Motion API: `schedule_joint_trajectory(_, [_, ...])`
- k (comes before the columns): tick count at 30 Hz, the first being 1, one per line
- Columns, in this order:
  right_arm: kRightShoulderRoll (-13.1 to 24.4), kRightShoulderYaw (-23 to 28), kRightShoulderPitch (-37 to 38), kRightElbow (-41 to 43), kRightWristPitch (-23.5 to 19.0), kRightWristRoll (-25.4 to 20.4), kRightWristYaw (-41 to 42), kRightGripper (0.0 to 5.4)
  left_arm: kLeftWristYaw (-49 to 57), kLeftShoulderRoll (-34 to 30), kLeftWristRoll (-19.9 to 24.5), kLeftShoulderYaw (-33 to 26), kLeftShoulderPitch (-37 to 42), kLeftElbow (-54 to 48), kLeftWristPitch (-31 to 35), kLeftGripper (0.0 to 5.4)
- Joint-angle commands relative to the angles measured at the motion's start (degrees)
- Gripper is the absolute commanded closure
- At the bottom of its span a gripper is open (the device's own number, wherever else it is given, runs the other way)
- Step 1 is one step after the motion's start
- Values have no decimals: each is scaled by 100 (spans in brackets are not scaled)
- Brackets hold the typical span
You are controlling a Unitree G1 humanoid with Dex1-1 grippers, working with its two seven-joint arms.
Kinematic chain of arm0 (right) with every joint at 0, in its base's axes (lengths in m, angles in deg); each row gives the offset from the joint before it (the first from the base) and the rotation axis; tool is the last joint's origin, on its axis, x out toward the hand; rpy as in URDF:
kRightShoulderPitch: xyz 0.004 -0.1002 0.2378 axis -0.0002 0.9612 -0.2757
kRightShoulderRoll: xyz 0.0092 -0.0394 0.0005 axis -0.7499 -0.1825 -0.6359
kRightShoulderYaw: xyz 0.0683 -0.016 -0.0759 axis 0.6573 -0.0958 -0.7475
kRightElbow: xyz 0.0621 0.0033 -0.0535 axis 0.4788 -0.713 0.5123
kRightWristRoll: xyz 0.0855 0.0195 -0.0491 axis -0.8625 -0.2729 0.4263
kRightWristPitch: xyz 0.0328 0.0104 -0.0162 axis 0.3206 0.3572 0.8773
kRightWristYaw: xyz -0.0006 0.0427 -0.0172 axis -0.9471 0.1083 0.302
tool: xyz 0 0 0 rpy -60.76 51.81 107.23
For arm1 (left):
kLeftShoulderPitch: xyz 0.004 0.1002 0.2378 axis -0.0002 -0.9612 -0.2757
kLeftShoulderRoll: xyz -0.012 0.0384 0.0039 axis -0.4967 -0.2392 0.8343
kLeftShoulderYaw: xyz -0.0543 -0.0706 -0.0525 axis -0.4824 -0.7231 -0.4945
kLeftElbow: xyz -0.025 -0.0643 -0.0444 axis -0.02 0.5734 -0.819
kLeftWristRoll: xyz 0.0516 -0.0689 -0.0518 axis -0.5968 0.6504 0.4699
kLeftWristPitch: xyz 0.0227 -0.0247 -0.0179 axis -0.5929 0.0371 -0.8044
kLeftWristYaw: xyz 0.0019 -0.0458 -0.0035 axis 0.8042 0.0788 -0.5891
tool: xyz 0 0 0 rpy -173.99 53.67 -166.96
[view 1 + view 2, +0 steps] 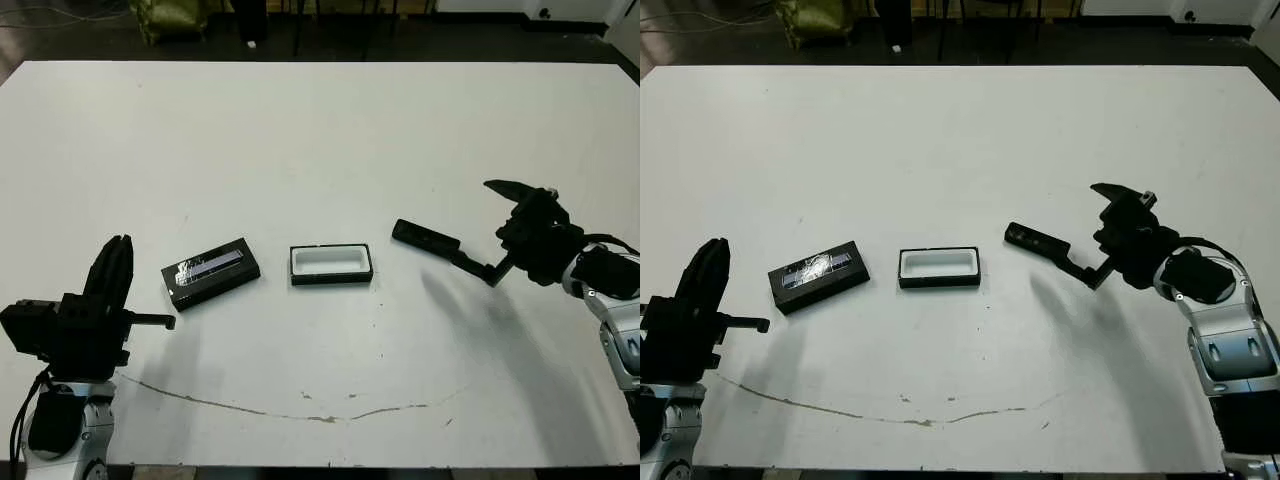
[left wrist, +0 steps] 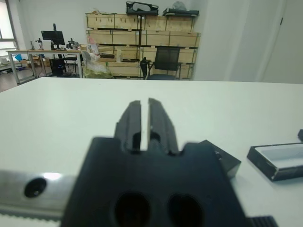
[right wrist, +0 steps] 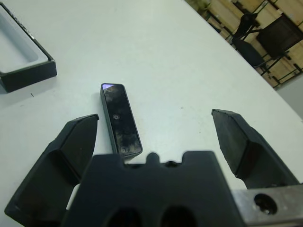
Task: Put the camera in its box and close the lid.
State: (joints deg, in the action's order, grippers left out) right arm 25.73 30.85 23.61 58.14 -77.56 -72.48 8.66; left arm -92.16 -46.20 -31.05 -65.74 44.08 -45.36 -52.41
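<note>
Fingers of my right gripper (image 3: 156, 137) were spread wide short of the slim black camera bar (image 3: 120, 119), apparently not yet touching. My left gripper (image 2: 144, 120) sat closed, empty, beside the black silver-striped lid (image 1: 210, 271) and white-lined box (image 1: 331, 264).

the left gripper (image 1: 118, 250) sits low at the robot's near left, its two black fingers pressed together and pointing up the table. the right gripper (image 3: 156, 142) reaches in from the right, fingers spread wide apart, angled toward the table's middle.
</note>
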Motion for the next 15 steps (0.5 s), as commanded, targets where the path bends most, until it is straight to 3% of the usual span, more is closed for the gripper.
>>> schedule_joint_trajectory(1, [93, -94, -60, -188, -87, 13, 203, 1, 25, -60, -40, -23, -108, 41, 104, 540])
schedule_joint_trajectory(9, [72, -110, -215, -413, -129, -33, 411, 1, -12, -62, 73, -24, -117, 4, 182, 540])
schedule_joint_trajectory(15, [156, -259, -508, -843, 73, 61, 789, 1, -18, -77, 18, -20, -106, 26, 138, 540])
